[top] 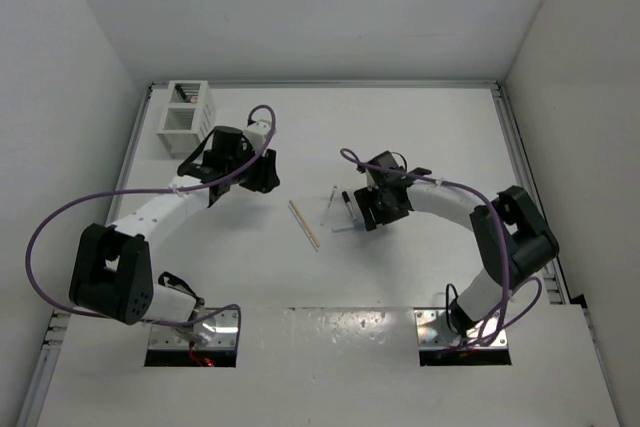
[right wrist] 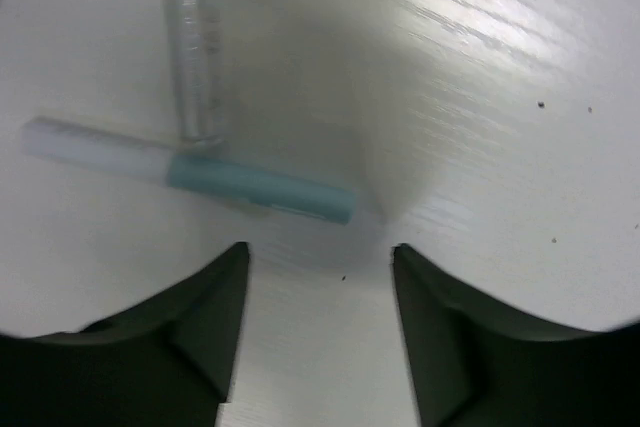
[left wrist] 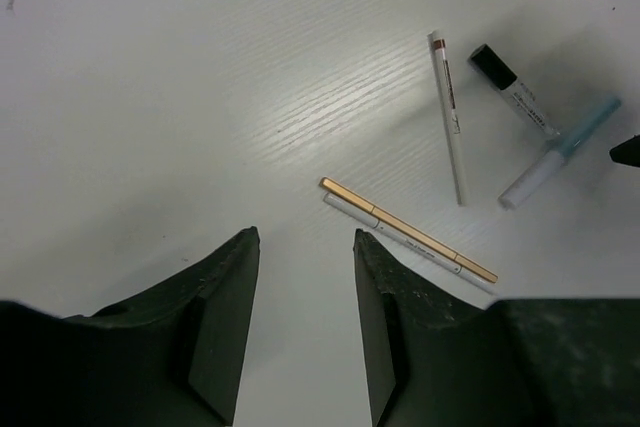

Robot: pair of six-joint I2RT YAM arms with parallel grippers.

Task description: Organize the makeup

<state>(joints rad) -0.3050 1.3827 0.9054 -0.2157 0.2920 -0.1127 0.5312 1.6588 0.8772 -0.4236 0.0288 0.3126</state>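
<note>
Several makeup sticks lie loose on the white table between my arms. In the left wrist view a long tan stick point(left wrist: 408, 230) lies against a white one point(left wrist: 400, 238). Beyond them are a white pencil point(left wrist: 449, 117), a black-capped tube point(left wrist: 514, 93) and a pale blue and white stick point(left wrist: 560, 151). My left gripper point(left wrist: 305, 247) is open and empty, well above the table, to the left of the tan stick point(top: 304, 224). My right gripper point(right wrist: 318, 257) is open and empty, close before the pale blue stick point(right wrist: 190, 174) and the black-capped tube point(right wrist: 193, 57).
A white slatted two-compartment box point(top: 185, 110) stands at the back left, behind my left gripper point(top: 262, 173). My right gripper point(top: 367, 208) is just right of the sticks. White walls enclose the table on three sides.
</note>
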